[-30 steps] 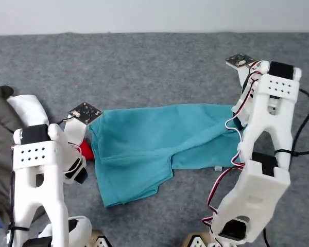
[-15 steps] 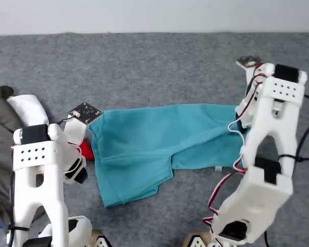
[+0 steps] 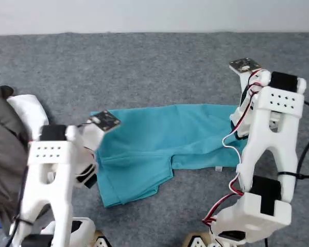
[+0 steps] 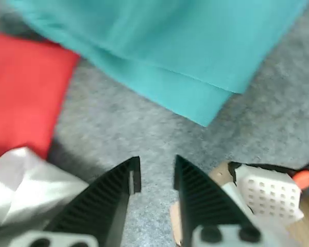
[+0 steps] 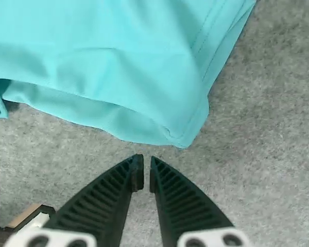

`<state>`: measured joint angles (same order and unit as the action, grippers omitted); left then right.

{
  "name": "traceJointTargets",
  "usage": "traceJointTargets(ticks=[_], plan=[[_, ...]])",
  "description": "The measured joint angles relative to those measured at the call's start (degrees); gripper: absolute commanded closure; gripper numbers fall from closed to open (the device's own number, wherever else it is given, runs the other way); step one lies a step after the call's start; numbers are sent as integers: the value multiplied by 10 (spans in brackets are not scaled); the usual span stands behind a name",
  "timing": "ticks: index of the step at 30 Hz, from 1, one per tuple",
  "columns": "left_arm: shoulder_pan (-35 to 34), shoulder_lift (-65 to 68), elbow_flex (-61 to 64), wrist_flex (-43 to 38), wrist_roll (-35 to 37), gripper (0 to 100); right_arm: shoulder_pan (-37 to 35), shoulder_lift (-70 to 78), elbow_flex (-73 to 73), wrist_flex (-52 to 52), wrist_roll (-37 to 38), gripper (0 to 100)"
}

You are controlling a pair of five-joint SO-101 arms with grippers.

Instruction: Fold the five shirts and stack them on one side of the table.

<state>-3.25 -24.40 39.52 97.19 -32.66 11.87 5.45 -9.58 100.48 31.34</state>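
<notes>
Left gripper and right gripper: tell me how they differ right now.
The left gripper is open with a clear gap; the right gripper is almost shut. The left gripper is over bare table near a red cloth; the right gripper is just off the teal shirt, at its edge. Both hold nothing.

Nothing is readable; the white tag [image 3: 218, 168] on the teal shirt [image 3: 159, 136] seems too small.

The teal shirt [image 3: 159, 139] is plain, the table [image 3: 144, 67] mottled grey, with red cloth [image 4: 26, 87] and white cloth [image 3: 28, 110].
</notes>
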Motion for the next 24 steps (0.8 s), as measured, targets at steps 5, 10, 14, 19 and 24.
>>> traceJointTargets(ticks=[5, 10, 14, 19, 24], plan=[[53, 118, 0, -34, 0, 920, 40, 0, 4, 0, 0, 990], [105, 189, -33, -53, 22, 917, 86, 0, 4, 0, 0, 990], [136, 189, -69, -54, 40, 911, 121, 0, 4, 0, 0, 990], [193, 205, -74, -77, 47, 875, 139, 0, 4, 0, 0, 990], [240, 258, -76, -115, 69, 874, 141, 0, 4, 0, 0, 990]])
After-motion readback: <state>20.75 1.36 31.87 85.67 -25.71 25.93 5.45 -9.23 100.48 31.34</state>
